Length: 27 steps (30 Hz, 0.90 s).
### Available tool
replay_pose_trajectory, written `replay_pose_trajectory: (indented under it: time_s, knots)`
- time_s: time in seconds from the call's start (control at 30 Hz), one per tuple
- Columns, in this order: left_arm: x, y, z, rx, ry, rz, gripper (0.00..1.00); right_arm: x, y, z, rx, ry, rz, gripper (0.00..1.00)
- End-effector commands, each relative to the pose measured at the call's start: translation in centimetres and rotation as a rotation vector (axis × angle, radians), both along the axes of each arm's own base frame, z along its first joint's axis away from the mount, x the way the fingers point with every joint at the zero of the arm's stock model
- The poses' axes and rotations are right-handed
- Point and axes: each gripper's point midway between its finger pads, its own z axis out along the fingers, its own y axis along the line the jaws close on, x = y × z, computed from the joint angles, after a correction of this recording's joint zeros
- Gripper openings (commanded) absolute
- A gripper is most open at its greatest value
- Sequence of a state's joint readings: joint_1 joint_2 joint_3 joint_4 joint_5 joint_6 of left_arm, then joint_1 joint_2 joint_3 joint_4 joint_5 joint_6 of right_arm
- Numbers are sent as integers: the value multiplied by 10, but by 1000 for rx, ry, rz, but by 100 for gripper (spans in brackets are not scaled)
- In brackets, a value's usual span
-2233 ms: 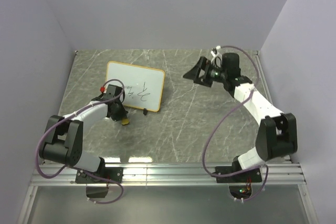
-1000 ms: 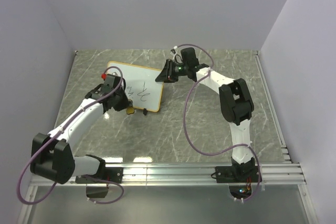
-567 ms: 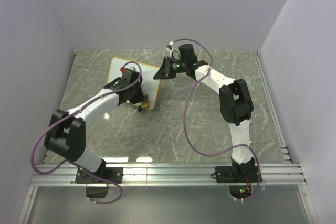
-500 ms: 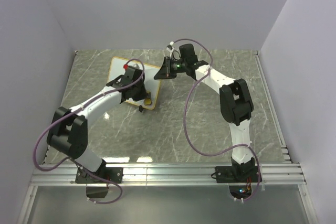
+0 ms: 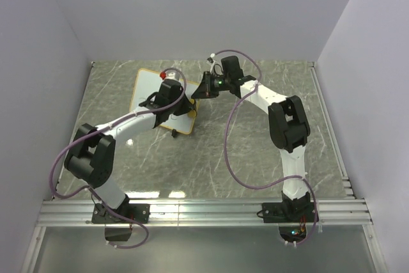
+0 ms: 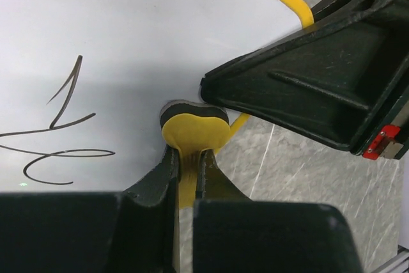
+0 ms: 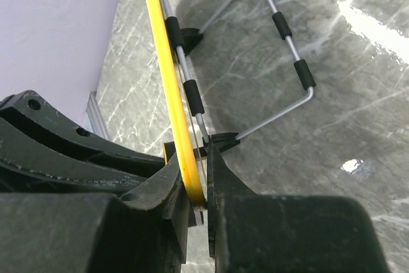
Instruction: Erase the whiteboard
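Left jaws pinch the yellow eraser tight, pad pressed on the whiteboard near its right edge; right jaws are clamped on that edge's yellow rim; board sits left of centre on the counter

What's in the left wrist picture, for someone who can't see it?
The left gripper pinches a yellow eraser against the whiteboard, near its yellow edge. Dark scribbles sit left of it; the black right gripper clamps that edge.
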<state>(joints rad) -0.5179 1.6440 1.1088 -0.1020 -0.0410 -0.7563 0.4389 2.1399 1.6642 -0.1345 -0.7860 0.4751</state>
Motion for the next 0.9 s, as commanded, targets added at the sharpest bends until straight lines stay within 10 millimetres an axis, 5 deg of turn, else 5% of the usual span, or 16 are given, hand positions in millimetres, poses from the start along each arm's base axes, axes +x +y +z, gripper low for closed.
replay_pose_trajectory:
  time_s: [0.0,0.13,0.33,0.57,0.77,0.87]
  knots:
    - [1,41,-48,92,42,115,0,-16,-15,-16,-108,144,-77,0]
    - [-7,102,-71,95,87,262,0,-14,-14,-14,-99,145,-79,0]
    - [-10,147,-89,115,121,371,0,-17,-15,-18,-108,152,-78,0]
    - [-21,118,-86,37,85,270,0,-10,-13,-16,-99,157,-91,0]
    - [-24,52,-58,39,18,137,0,-8,-10,-15,-81,167,-98,0]
    - [-26,38,-52,58,-13,129,0,-8,-9,-13,-68,173,-99,0]
